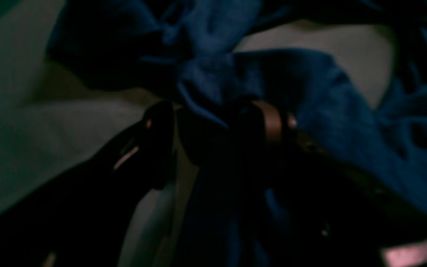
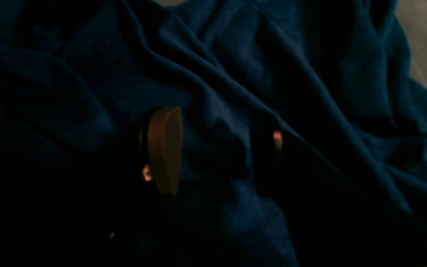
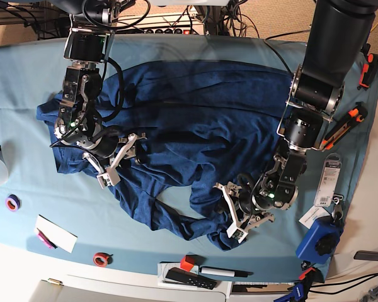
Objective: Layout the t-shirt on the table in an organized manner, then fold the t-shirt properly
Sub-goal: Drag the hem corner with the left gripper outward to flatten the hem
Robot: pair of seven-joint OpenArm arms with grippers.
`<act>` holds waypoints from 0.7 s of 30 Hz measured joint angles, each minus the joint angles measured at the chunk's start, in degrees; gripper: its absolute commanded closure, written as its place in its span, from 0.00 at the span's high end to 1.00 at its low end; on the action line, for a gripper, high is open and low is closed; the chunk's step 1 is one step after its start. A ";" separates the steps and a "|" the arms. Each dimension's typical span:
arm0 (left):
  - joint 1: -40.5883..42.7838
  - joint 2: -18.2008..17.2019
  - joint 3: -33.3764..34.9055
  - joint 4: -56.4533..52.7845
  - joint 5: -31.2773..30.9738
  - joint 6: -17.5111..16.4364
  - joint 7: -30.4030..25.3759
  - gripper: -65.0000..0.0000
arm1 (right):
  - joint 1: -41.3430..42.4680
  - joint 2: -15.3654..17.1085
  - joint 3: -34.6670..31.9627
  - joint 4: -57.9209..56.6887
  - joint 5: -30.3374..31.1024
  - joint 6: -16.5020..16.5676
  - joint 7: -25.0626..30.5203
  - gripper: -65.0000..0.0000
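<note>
The whole tabletop (image 3: pixel 25 82) is seen from above in the base view. The t-shirt (image 3: pixel 201 119) is shared by all three views. Each wrist view is taken very close, down along its own claw onto dark folds, the left one also catching pale tabletop.

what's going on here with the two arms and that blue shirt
Two robot arms are working a dark navy t-shirt that lies crumpled on the teal-covered table. The left gripper has a bunched fold of fabric between its fingers near the shirt's lower edge. The right gripper hovers part open above the cloth at the other side. The shirt is not yet laid flat.
</note>
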 measured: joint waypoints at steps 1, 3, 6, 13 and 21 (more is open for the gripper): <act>0.09 0.00 -0.02 0.00 -0.02 0.04 -0.13 0.50 | 0.00 0.00 0.02 0.00 -0.02 0.00 0.00 0.45; 0.26 0.00 -0.02 0.02 -0.02 0.63 -0.17 0.49 | 0.00 0.00 0.00 0.00 0.00 0.00 0.02 0.45; 1.03 0.00 -0.02 0.00 -0.04 0.63 -1.25 0.46 | 0.00 0.00 0.02 0.00 0.00 0.00 0.00 0.45; 2.45 0.68 -0.02 0.02 -3.45 -1.46 -1.90 0.31 | 0.00 0.00 0.00 0.00 0.00 0.00 0.02 0.45; 1.18 0.92 -0.02 0.00 -3.39 -1.11 -4.59 0.00 | 0.00 0.00 0.00 0.00 -0.02 0.00 0.00 0.45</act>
